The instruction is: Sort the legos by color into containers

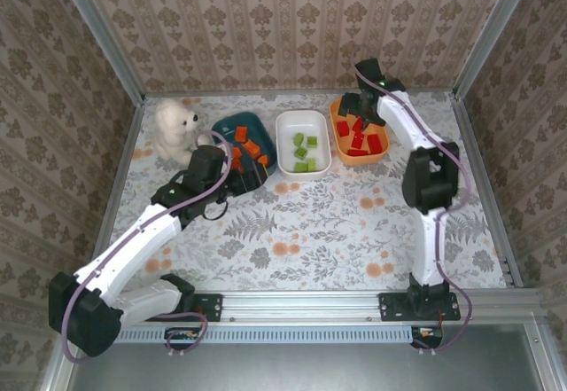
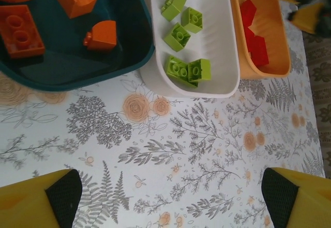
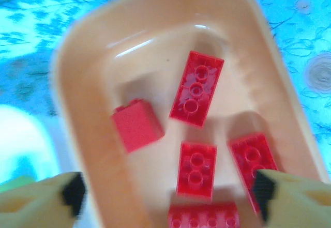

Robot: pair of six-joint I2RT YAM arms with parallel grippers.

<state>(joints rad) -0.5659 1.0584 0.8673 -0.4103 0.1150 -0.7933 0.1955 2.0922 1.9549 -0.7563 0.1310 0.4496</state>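
Observation:
Three containers stand in a row at the back: a teal one (image 1: 232, 128) with orange legos (image 2: 20, 31), a white one (image 1: 303, 118) with green legos (image 2: 181, 34), and an orange one (image 1: 340, 136) with red legos (image 3: 196, 88). My left gripper (image 2: 170, 197) is open over bare tablecloth just in front of the teal dish (image 2: 77, 80) and white dish (image 2: 222, 31), with nothing between its fingers. My right gripper (image 3: 168, 194) hangs open above the orange dish (image 3: 93, 83). Several red bricks lie below it. One red brick (image 3: 137, 124) looks blurred.
A white plush bear (image 1: 177, 129) sits left of the teal dish. Patterned walls and metal rails (image 1: 124, 72) close in the table on the left, back and right. Flowered tablecloth (image 1: 319, 231) lies bare between the dishes and the arm bases.

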